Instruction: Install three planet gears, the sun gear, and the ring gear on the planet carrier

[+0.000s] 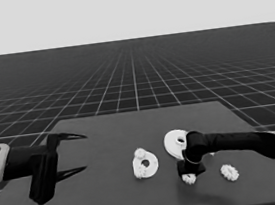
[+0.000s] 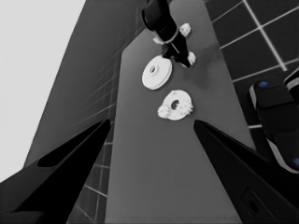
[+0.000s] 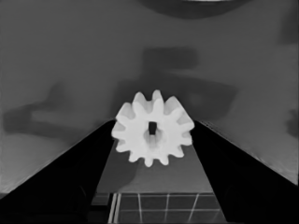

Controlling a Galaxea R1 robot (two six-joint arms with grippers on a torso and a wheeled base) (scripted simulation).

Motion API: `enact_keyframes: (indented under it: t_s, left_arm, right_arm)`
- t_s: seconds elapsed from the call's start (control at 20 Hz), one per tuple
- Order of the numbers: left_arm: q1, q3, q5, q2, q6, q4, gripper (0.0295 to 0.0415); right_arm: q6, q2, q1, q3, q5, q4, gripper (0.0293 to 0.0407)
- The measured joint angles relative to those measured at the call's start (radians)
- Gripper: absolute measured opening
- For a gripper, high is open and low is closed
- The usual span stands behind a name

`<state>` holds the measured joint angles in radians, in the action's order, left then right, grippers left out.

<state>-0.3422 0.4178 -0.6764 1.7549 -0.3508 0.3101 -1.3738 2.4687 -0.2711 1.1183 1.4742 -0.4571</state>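
My right gripper [image 1: 189, 172] is down at the table's front right, its fingers against both sides of a small toothed gear [image 3: 153, 134], which also shows under the gripper [image 1: 189, 179]. Left of it lies the smaller round part [image 1: 151, 164] with two gears [image 1: 141, 154] on it. The larger round part [image 1: 174, 142] lies just behind the right wrist. A loose gear [image 1: 229, 172] rests to the right. My left gripper [image 1: 75, 153] waits open over the table's left end.
The table's front edge runs close beneath the held gear, with the floor grid [image 3: 154, 207] showing past it. In the left wrist view, dark machinery with blue lights [image 2: 275, 116] stands past the table's edge.
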Motion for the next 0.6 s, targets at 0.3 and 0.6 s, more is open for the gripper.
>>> enact_keyframes:
  t_s: [0.3, 0.6]
  left_arm:
    - [0.000, 0.000, 0.000, 0.000, 0.000, 0.000, 0.0385]
    - [0.000, 0.000, 0.000, 0.000, 0.000, 0.000, 0.0385]
  right_arm:
    - [0.000, 0.000, 0.000, 0.000, 0.000, 0.000, 0.0312]
    - [-0.075, -0.039, 0.206, -0.133, 0.067, 0.197, 0.0312]
